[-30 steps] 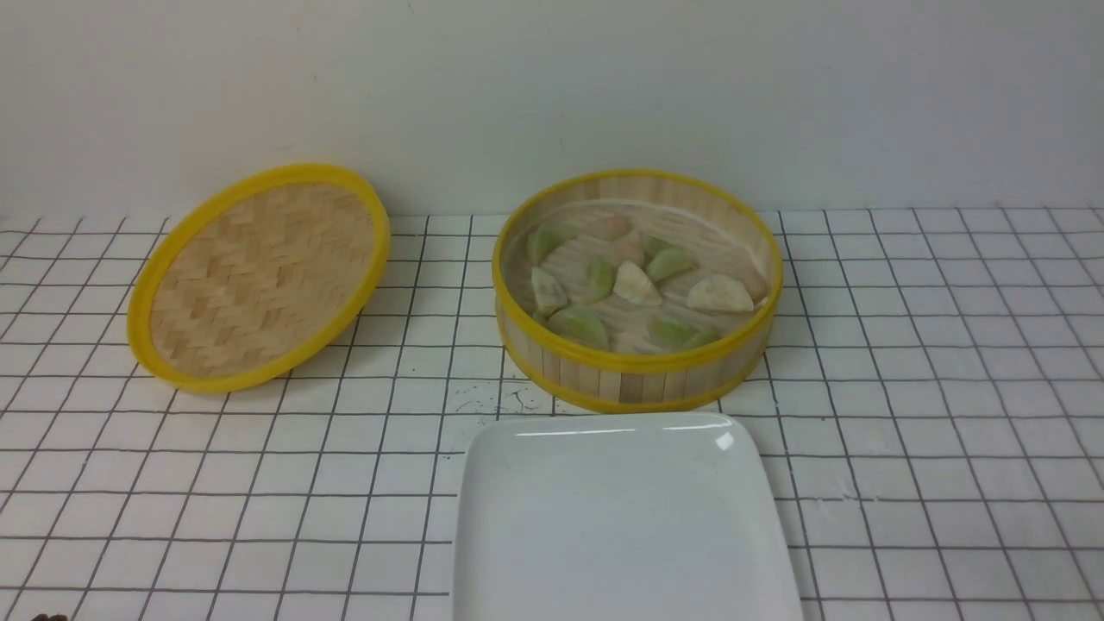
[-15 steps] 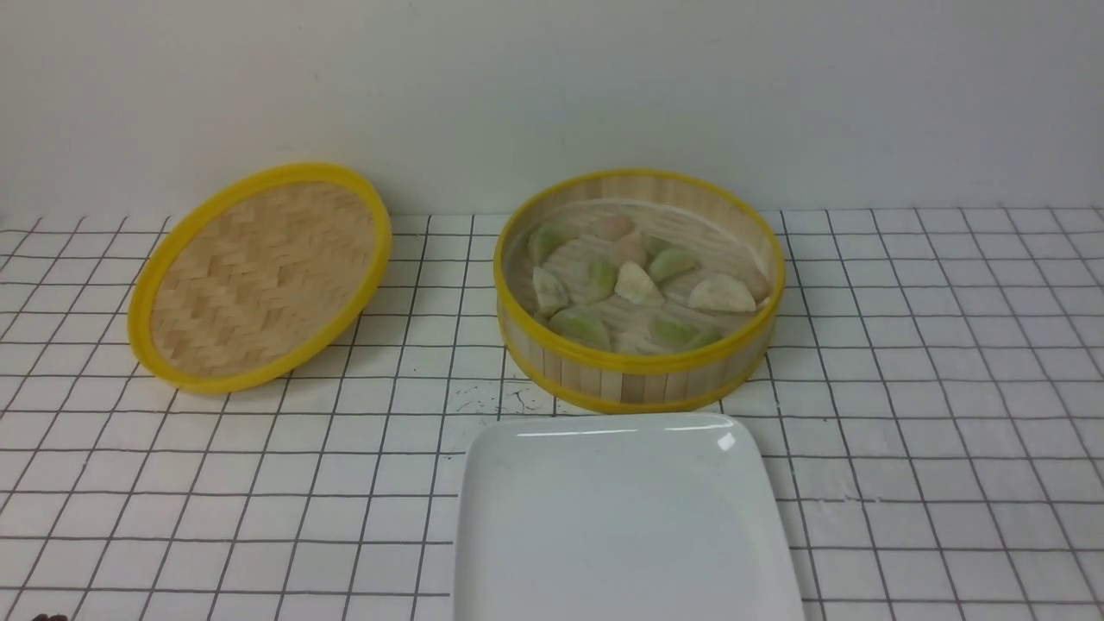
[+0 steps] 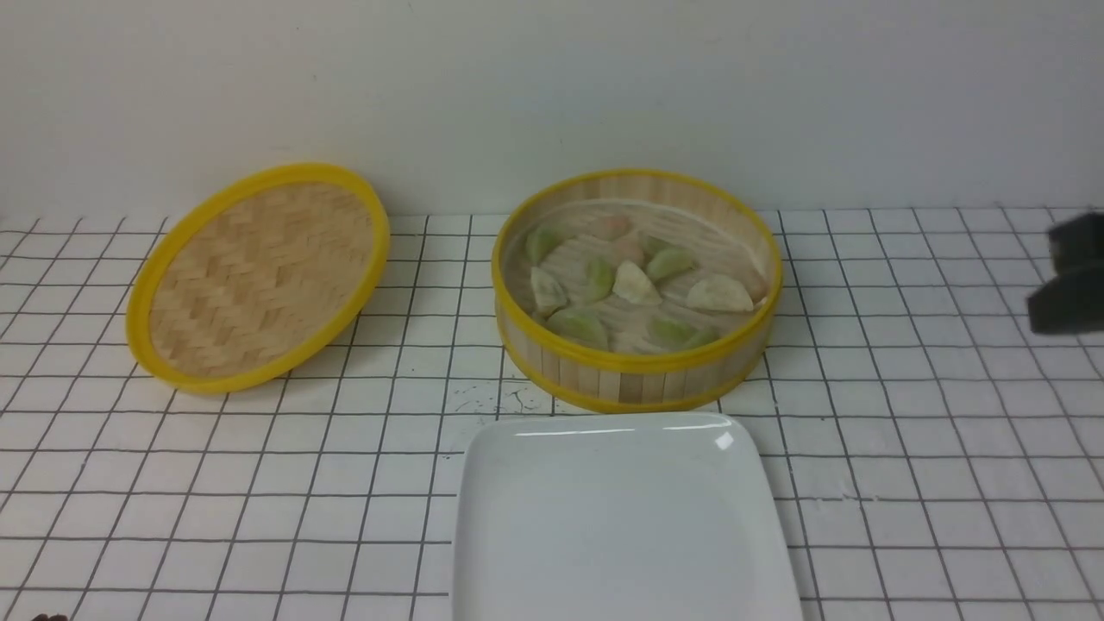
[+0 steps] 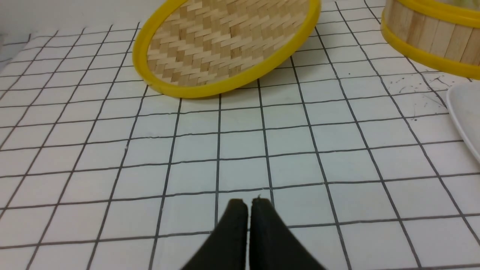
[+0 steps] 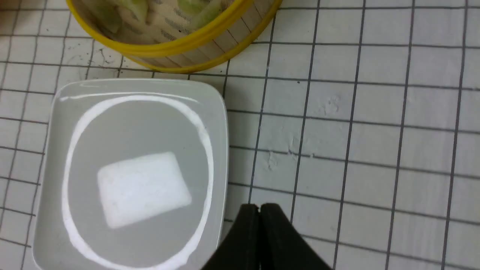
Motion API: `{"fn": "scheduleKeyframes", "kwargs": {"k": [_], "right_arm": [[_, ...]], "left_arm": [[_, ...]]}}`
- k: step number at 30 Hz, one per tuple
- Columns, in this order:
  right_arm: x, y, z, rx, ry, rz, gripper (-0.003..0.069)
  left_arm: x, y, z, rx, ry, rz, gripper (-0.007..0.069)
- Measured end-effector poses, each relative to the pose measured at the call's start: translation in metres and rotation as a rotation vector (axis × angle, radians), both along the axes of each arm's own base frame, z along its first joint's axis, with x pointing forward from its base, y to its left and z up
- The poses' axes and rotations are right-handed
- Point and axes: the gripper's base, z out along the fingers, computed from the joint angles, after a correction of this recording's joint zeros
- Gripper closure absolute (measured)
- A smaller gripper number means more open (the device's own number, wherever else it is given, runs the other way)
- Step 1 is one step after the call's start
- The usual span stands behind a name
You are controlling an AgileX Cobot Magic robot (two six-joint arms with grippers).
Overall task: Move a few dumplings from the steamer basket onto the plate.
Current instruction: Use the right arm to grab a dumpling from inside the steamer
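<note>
Right wrist view: right pincer [image 5: 259, 206] together w/ nothing held, just beside plate [image 5: 217, 157] edge.

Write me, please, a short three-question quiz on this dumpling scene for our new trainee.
1. True or false: some dumplings already lie on the plate.
2. Where is the woven lid? A) on top of the steamer basket; B) on the table, to the basket's left; C) on the plate.
3. Are the left jaws and the right jaws open or shut?
Key: 1 false; 2 B; 3 both shut, gripping nothing.
</note>
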Motion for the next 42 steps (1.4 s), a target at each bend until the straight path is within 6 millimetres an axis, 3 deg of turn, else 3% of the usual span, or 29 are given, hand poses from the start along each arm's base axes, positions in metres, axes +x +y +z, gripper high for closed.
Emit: {"fn": "scheduleKeyframes", "kwargs": {"k": [2, 4, 5, 8, 10, 13, 18, 21, 24, 26, 30, 33, 38, 40, 41, 42], "right_arm": [[0.036, 0.017, -0.002, -0.04, 0.022, 0.033, 0.0669], [0.05, 0.026, -0.004, -0.062, 0.024, 0.05, 0.0669], [0.071, 0.042, -0.006, -0.095, 0.016, 0.076, 0.0669], [0.105, 0.074, -0.023, -0.151, 0.031, 0.123, 0.0667], [0.124, 0.095, -0.034, -0.179, 0.028, 0.159, 0.0662], [0.14, 0.11, -0.052, -0.207, 0.044, 0.186, 0.0648], [0.173, 0.133, -0.085, -0.284, 0.042, 0.222, 0.0564], [0.197, 0.141, -0.11, -0.316, 0.04, 0.226, 0.0435], [0.208, 0.144, -0.121, -0.327, 0.034, 0.226, 0.0356], [0.217, 0.147, -0.132, -0.34, 0.029, 0.247, 0.0263], [0.225, 0.147, -0.154, -0.401, 0.039, 0.295, 0.0177], [0.229, 0.147, -0.168, -0.441, 0.049, 0.32, 0.0155], [0.232, 0.146, -0.172, -0.459, 0.042, 0.327, 0.0165], [0.232, 0.147, -0.174, -0.455, 0.04, 0.327, 0.0242], [0.232, 0.147, -0.174, -0.455, 0.039, 0.327, 0.0242], [0.233, 0.149, -0.173, -0.435, 0.036, 0.327, 0.0334]], "left_arm": [[0.0, 0.0, 0.0, 0.0, 0.0, 0.0, 0.0631], [0.0, 0.0, 0.0, 0.0, 0.0, 0.0, 0.0631], [0.0, 0.0, 0.0, 0.0, 0.0, 0.0, 0.0631], [0.0, 0.0, 0.0, 0.0, 0.0, 0.0, 0.0631], [0.0, 0.0, 0.0, 0.0, 0.0, 0.0, 0.0631], [0.0, 0.0, 0.0, 0.0, 0.0, 0.0, 0.0631], [0.0, 0.0, 0.0, 0.0, 0.0, 0.0, 0.0631], [0.0, 0.0, 0.0, 0.0, 0.0, 0.0, 0.0631], [0.0, 0.0, 0.0, 0.0, 0.0, 0.0, 0.0631], [0.0, 0.0, 0.0, 0.0, 0.0, 0.0, 0.0631], [0.0, 0.0, 0.0, 0.0, 0.0, 0.0, 0.0631], [0.0, 0.0, 0.0, 0.0, 0.0, 0.0, 0.0631], [0.0, 0.0, 0.0, 0.0, 0.0, 0.0, 0.0631], [0.0, 0.0, 0.0, 0.0, 0.0, 0.0, 0.0631], [0.0, 0.0, 0.0, 0.0, 0.0, 0.0, 0.0631], [0.0, 0.0, 0.0, 0.0, 0.0, 0.0, 0.0631]]}}
